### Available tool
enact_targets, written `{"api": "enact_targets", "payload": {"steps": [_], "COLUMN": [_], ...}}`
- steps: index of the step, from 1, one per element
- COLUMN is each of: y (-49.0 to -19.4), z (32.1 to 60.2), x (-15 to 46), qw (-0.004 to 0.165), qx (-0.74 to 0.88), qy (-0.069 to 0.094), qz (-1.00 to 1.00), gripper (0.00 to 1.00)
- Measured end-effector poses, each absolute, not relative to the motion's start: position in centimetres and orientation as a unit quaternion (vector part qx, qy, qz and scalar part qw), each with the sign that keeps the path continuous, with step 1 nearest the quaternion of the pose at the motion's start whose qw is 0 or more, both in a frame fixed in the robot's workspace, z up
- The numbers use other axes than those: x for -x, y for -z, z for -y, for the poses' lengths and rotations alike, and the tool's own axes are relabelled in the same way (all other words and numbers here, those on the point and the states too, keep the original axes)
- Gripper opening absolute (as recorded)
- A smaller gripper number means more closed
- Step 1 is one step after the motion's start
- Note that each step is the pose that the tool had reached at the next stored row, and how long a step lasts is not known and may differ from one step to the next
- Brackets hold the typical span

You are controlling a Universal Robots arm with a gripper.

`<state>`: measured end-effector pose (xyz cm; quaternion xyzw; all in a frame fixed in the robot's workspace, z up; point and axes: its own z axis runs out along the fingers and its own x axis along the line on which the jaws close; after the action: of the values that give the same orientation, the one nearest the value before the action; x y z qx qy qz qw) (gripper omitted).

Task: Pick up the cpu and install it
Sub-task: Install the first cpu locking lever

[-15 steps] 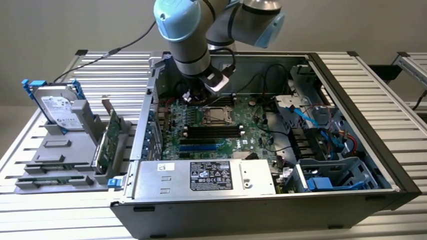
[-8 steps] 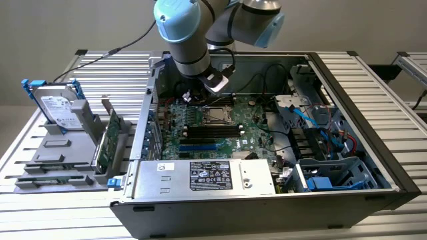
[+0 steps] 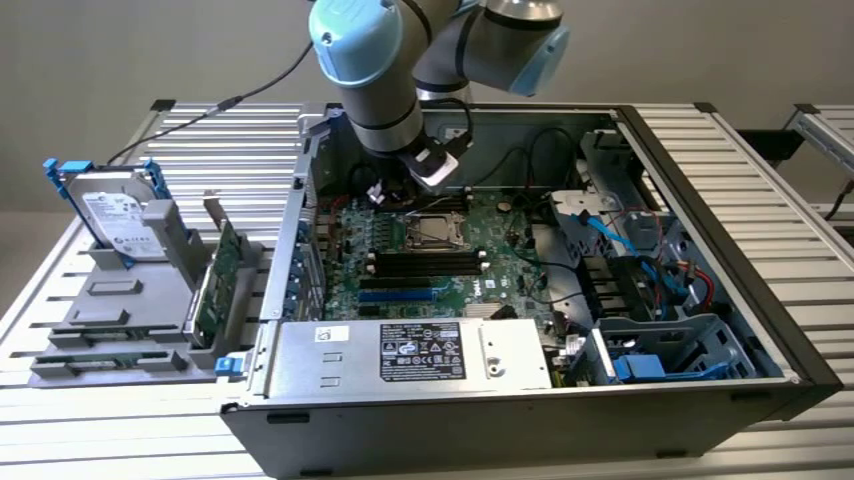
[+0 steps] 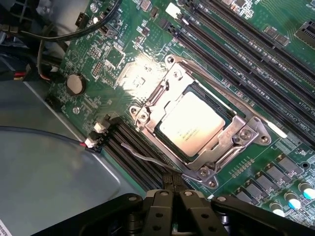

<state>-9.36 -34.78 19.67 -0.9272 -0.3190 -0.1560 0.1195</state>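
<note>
we see the cpu (image 4: 194,125) as a small flat square chip with a dull silver top that has faint print across it and catches the light. it lies flat in its socket on the green motherboard (image 4: 110,51), level with the board. the socket's metal bracket (image 4: 170,86) frames it on every side, and long black memory slots (image 4: 231,44) run just beside it.

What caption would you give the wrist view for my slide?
Shut gripper over the motherboard, with the cpu lying in its socket inside the metal retention frame.
</note>
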Motion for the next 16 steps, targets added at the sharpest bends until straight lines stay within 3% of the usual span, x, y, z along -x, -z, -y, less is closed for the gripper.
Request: {"api": "enact_targets", "payload": {"steps": [16], "y": [-19.64], "z": [34.79], "x": [8.81], "qw": [0.118], "qx": [0.933], "qy": [0.155], "qz": [0.303], "gripper": [0.11]}}
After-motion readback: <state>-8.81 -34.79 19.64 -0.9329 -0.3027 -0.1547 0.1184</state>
